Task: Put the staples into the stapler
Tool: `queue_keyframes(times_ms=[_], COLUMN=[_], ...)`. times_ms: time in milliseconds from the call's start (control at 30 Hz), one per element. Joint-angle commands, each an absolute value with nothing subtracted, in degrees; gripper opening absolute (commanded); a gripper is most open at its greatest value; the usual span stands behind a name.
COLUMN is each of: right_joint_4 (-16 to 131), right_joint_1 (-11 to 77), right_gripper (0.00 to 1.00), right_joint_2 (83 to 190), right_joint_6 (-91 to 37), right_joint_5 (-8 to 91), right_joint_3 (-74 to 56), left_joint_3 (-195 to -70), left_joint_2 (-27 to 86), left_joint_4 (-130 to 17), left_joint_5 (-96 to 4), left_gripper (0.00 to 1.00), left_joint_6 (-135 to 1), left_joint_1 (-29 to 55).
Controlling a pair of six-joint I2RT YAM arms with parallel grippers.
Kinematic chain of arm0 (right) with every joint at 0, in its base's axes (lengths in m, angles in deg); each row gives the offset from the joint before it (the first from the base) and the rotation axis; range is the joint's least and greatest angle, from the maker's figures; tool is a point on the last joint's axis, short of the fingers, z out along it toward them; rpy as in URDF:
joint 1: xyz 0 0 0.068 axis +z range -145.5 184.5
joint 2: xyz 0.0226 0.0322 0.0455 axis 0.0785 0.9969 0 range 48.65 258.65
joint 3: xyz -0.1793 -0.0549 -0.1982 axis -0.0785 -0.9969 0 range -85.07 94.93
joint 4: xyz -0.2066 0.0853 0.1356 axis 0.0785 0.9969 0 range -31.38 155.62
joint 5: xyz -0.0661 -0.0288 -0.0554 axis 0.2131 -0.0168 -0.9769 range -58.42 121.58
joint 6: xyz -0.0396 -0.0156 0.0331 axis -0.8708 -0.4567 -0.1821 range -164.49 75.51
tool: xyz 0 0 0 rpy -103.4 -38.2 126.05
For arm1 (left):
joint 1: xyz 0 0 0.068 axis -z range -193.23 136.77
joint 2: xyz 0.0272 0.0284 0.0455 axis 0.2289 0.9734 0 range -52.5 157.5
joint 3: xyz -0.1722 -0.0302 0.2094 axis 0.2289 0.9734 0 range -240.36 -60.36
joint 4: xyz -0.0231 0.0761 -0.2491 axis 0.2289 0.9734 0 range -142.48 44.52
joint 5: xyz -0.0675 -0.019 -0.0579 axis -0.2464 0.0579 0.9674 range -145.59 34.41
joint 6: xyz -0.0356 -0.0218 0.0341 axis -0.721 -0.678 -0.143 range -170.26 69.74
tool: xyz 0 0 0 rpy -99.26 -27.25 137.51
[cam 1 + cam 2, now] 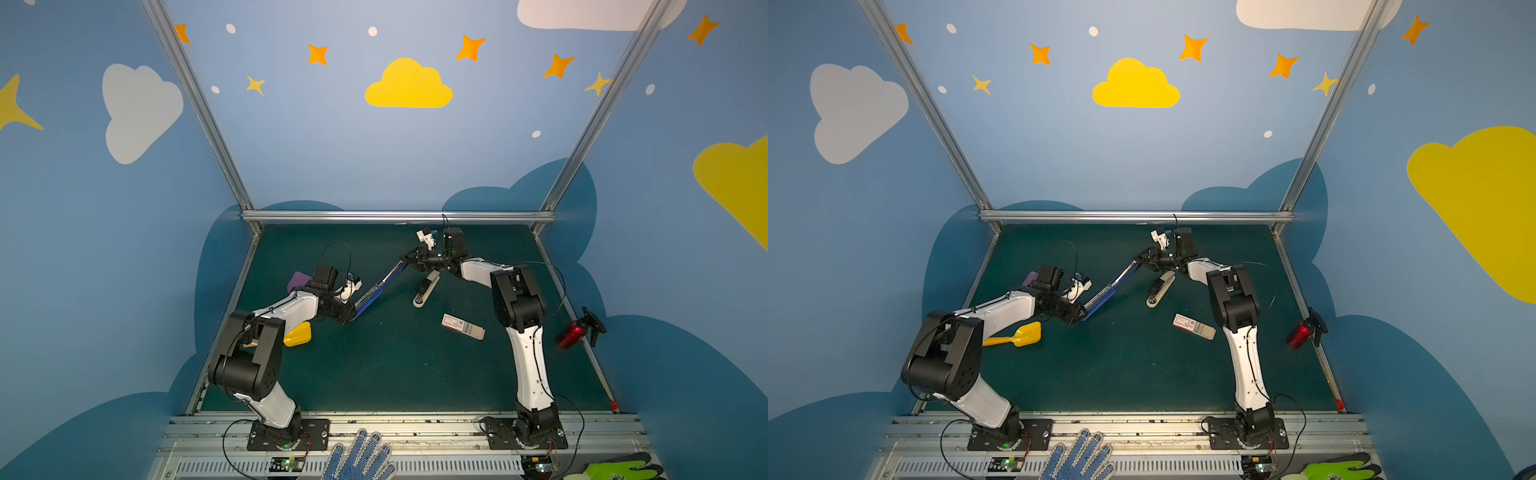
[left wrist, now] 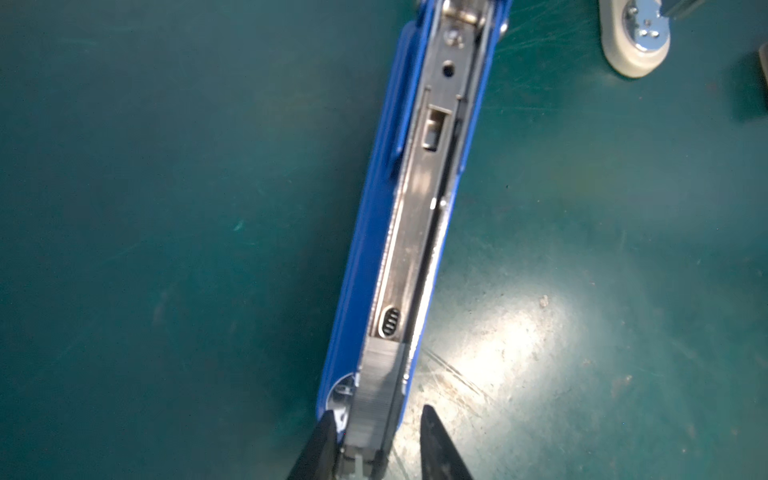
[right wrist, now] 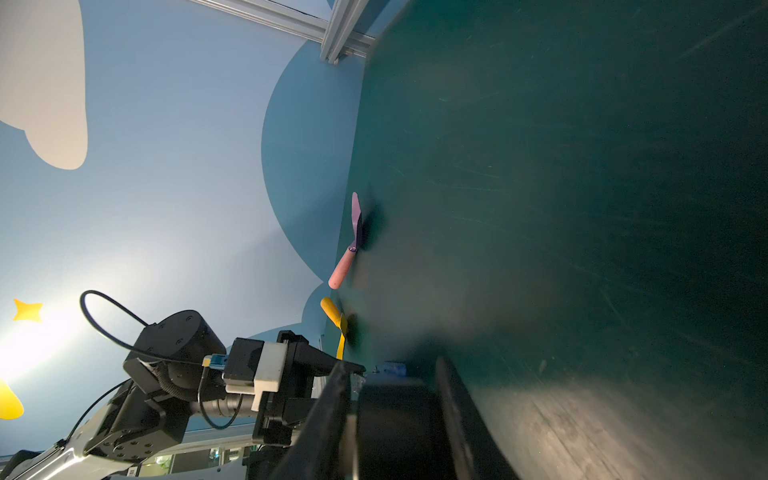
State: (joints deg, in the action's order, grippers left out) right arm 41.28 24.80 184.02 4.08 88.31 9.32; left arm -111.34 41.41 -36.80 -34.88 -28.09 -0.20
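nearest the camera: blue-dotted glove [image 1: 360, 455] and green glove [image 1: 615, 471] on the front rail, well short of the blue stapler [image 1: 375, 291]
staples box [image 1: 462, 327] lies flat on the green surface [image 1: 374, 374], right of the blue stapler and nearer than it, well apart; white, red mark up, grey tray slid partly out of one end; neither hand on it
yellow scoop [image 1: 1023, 334] is left of the blue stapler's near end, beside the left arm
red-and-black gadget [image 1: 575, 330] at the surface's right edge, far right of the blue stapler
left hand [image 1: 352, 313] is at the blue stapler's near end. wrist view: fingers [image 2: 322, 446] straddle the tip, part open; one sits against the blue side, the other stands off with a visible gap, so no clamp
ribbed grey strip [image 2: 376, 386] sits on the metal channel at that end and runs back between the fingers; looks like a staple strip
blue stapler is opened out, channel up, running diagonally away to the right hand [image 1: 409, 258]
beige stapler [image 1: 426, 289] lies just right of the blue stapler's far half, not touching
purple trowel [image 3: 354, 232] with a pink handle is left of the blue stapler, behind the left arm
right hand is farthest back, closed on the blue stapler's far end; its wrist view shows a dark block filling the space between its fingers
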Motion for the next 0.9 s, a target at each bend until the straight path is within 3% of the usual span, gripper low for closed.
queue_keyframes(times_ms=[0, 367, 867], right_joint_4=[39.36, 37.50, 46.48], right_joint_1=[24.37, 23.90, 24.57], right_gripper=[0.24, 0.24, 0.24], right_joint_2=[184.68, 185.47, 183.04], right_joint_6=[4.33, 5.38, -2.59], right_joint_5=[89.82, 89.58, 85.63], right_joint_3=[10.99, 10.25, 10.38], left_joint_3=[-110.31, -107.78, -103.87], left_joint_2=[40.97, 38.20, 31.31], left_joint_4=[-38.85, -43.18, -49.91], left_joint_5=[-35.41, -34.27, -32.92], left_gripper=[0.27, 0.22, 0.05], left_joint_6=[-28.92, -30.02, -32.02], left_joint_1=[0.38, 0.53, 0.61])
